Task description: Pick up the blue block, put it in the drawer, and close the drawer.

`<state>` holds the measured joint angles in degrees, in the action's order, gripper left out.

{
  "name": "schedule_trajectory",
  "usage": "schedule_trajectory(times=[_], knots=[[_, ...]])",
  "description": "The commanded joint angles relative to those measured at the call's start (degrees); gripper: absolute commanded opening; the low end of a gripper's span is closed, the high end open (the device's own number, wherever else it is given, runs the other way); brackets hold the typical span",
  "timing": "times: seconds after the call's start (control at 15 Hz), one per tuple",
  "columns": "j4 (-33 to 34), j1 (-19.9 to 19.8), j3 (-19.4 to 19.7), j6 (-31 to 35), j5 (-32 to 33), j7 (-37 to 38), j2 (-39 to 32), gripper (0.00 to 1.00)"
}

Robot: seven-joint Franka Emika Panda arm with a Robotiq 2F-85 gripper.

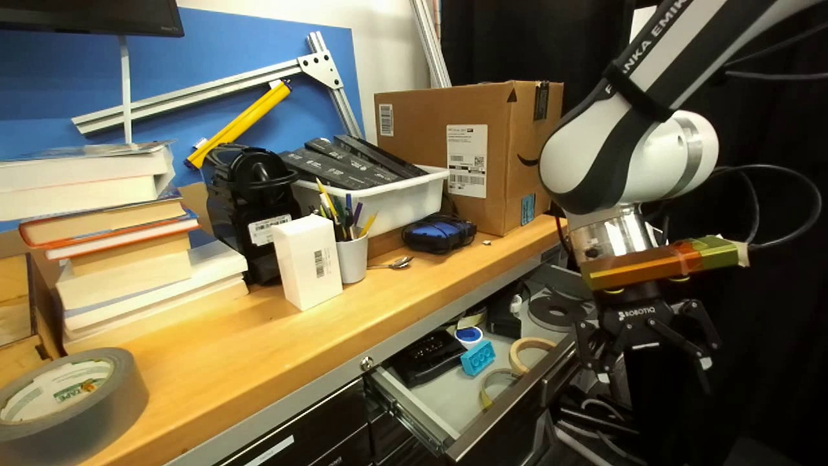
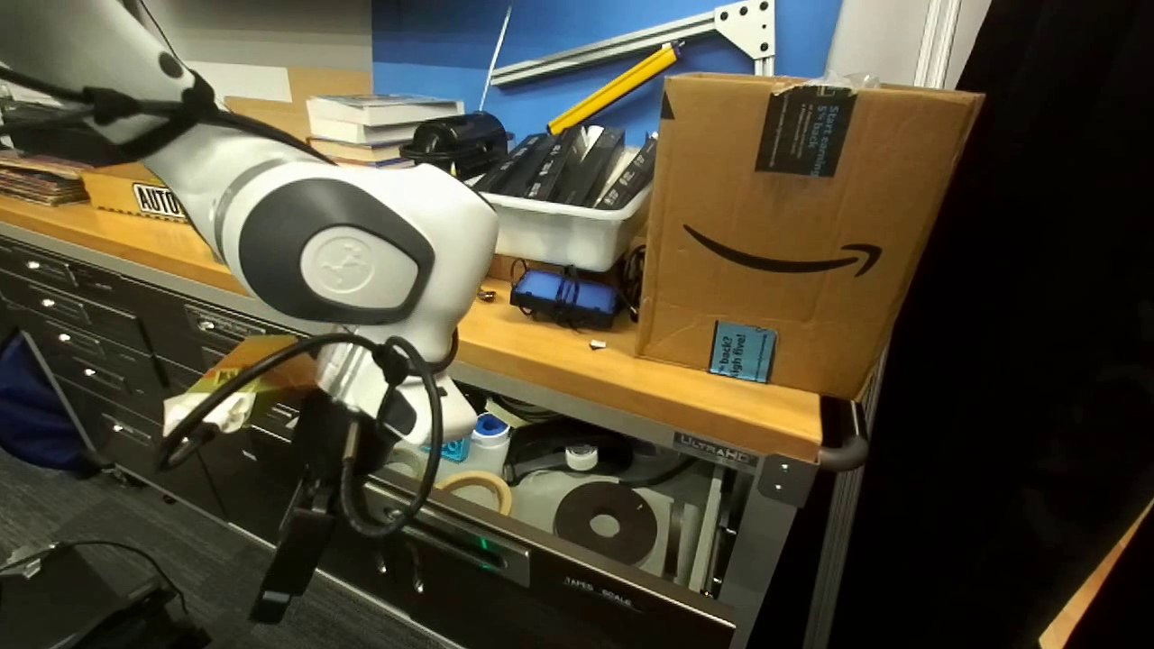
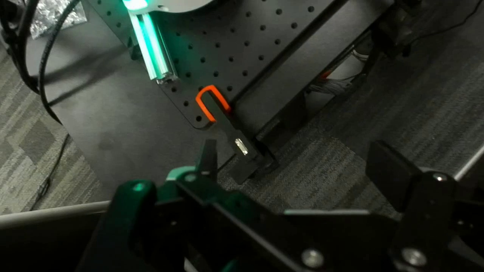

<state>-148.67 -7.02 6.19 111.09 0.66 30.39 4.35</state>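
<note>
"Cyan on pale grey: the blue block [image 1: 478, 360] lies in the pulled-out drawer [image 1: 446, 400], beside a white cylinder with a blue top [image 1: 469, 335]. So which step is this?"

"Closing it, I'd judge. The end effector [image 1: 653, 370] hangs outside the drawer, its fingers [image 3: 391, 173] spread wide with nothing between them. How near they are to the front [image 2: 649, 622], I can't tell."

"How should it push?"

"I'd bring the fingers together first, to make one blunt pusher. Then I'd press near the middle of the front and go straight back; shoving one end might rack it. Keep off the handle plate [image 2: 514, 562], where a fingertip could snag, and mind the bench [image 1: 388, 298] edge as the drawer goes under. Slow is best, or things inside may slide. Ease off once the front sits flush."

"And the count?"

"One blue block, one drawer pulled out, one end effector with two fingers. Lying in that drawer I make out at least three rolls: a tan ring [image 1: 514, 359], a yellowish ring [image 1: 485, 389] and a flat dark roll [image 2: 580, 523]."

"On the bench?"

"One grey tape roll [image 1: 110, 408], one white box [image 1: 308, 262], one large cardboard box [image 1: 446, 152], one dark-blue device [image 1: 440, 233], one pen cup [image 1: 352, 259]. The pens [image 1: 330, 206] are too bunched to count."
</note>
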Motion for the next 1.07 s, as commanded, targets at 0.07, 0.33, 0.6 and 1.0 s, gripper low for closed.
schedule_trajectory(times=[0.07,0.33,0.6,1.0], knots=[[0.18,-0.13,0.17,5.95,0.60,6.31,-7.81,1.00],[1.73,1.52,0.64,14.60,2.27,17.31,-11.06,1.00],[4.73,3.46,0.43,18.40,6.19,30.77,-12.09,1.00],[16.25,4.96,0.27,20.62,5.34,43.62,-19.00,1.00]])
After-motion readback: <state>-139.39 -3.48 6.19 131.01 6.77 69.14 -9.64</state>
